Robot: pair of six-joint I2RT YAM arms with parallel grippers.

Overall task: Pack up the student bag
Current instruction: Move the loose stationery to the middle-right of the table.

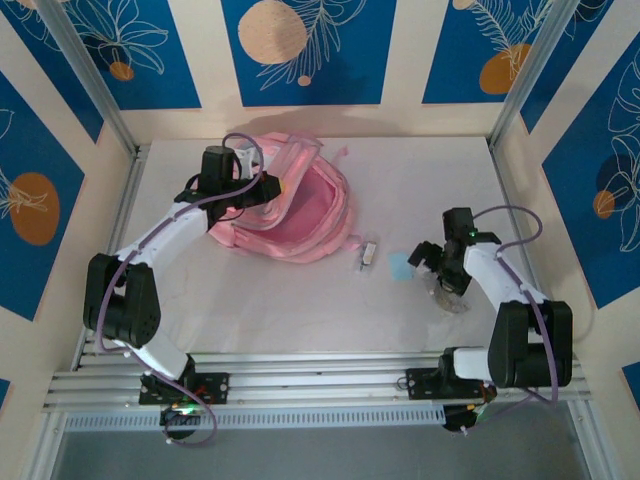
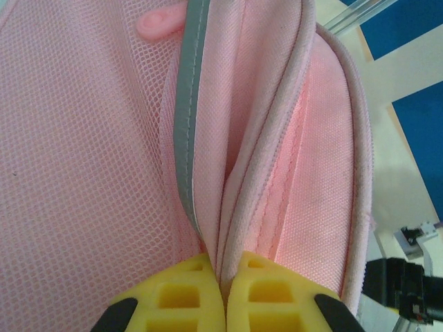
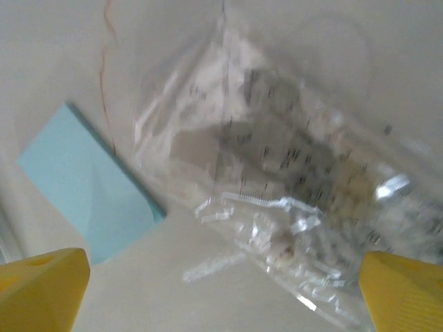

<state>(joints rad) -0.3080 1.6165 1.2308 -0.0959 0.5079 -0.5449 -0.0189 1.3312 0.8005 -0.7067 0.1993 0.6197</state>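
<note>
Nearest the left wrist lens, the left gripper (image 2: 223, 277) is pinching a fold of pink fabric. Its yellow fingers (image 2: 180, 294) are pressing together with the bag's seam caught between them, so this gripper is closed on the bag.

The white table (image 1: 300, 310) is carrying everything seen. The bag (image 1: 300, 215) is lying on the far left-centre part of it, flat, with its mouth gaping toward the overhead camera and the pink lining showing. The left arm (image 1: 165, 235) is reaching from its base at the near rail to the bag's left rim. Close up, pink mesh (image 2: 83, 173) is showing on the left, a grey trim strip (image 2: 187, 117) is running down beside it, and a small pink pull tab (image 2: 158, 21) is sitting at the top edge.

The right arm (image 1: 510, 290) is bending over the right side of the table, well apart from the bag. The right gripper (image 3: 221, 290) is hanging with its fingers spread wide and nothing between them.

A clear plastic packet (image 3: 277, 180) is lying below this gripper, crumpled, its contents blurred. A pale blue sheet (image 3: 83, 180) is lying flat just beside the packet.

A small white-and-dark item (image 1: 368, 254) is lying between the bag and the blue sheet, too small to identify.
</note>
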